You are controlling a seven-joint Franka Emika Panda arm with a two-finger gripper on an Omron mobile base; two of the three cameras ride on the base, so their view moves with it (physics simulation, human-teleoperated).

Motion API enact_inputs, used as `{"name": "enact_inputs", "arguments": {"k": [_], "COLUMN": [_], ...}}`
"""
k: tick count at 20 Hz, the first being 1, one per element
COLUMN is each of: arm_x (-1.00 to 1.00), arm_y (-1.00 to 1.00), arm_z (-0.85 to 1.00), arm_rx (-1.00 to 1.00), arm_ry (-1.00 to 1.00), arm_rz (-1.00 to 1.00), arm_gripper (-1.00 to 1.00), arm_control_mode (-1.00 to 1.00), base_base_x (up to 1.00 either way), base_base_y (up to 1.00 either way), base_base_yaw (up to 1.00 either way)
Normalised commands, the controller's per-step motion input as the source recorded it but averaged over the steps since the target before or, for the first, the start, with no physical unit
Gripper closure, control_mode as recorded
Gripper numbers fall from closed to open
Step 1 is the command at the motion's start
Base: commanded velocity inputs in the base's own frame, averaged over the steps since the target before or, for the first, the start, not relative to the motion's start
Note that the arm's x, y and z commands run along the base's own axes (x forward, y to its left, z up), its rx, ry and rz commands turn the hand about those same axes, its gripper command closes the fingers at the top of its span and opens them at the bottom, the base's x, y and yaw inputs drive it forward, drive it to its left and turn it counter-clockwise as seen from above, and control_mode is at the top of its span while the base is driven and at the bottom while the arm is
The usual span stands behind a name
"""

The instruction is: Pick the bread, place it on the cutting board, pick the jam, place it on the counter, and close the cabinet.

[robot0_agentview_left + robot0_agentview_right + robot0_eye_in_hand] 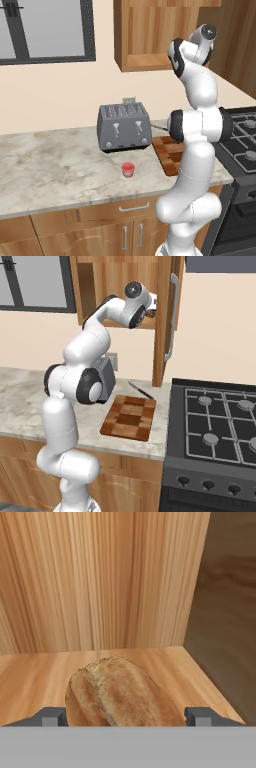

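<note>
Right now my gripper (125,717) is spread wide, one finger on each side of the bread (120,694), which lies on the cabinet (162,321) shelf close to the back corner. Picking the bread is the step in hand, I judge, so next I should press the fingers together and lift it out toward the cutting board (129,417) below; the jam (128,169) stands on the counter (55,165).
</note>
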Motion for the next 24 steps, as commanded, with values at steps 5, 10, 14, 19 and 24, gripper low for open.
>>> {"name": "enact_inputs", "arguments": {"k": [5, 10, 14, 19, 24], "arm_x": [-0.18, -0.18, -0.19, -0.26, -0.33], "arm_y": [0.01, 0.04, 0.04, 0.1, 0.2], "arm_z": [0.06, 0.04, 0.0, 0.0, 0.0], "arm_rx": [0.0, 0.0, 0.0, 0.0, 0.0], "arm_ry": [0.0, 0.0, 0.0, 0.0, 0.0], "arm_rz": [0.0, 0.0, 0.0, 0.0, 0.0], "arm_gripper": [1.0, 1.0, 1.0, 1.0, 1.0], "arm_control_mode": [-1.0, -1.0, -1.0, -1.0, -1.0], "base_base_x": [0.0, 0.0, 0.0, 0.0, 0.0], "base_base_y": [0.0, 0.0, 0.0, 0.0, 0.0], "base_base_yaw": [0.0, 0.0, 0.0, 0.0, 0.0]}}
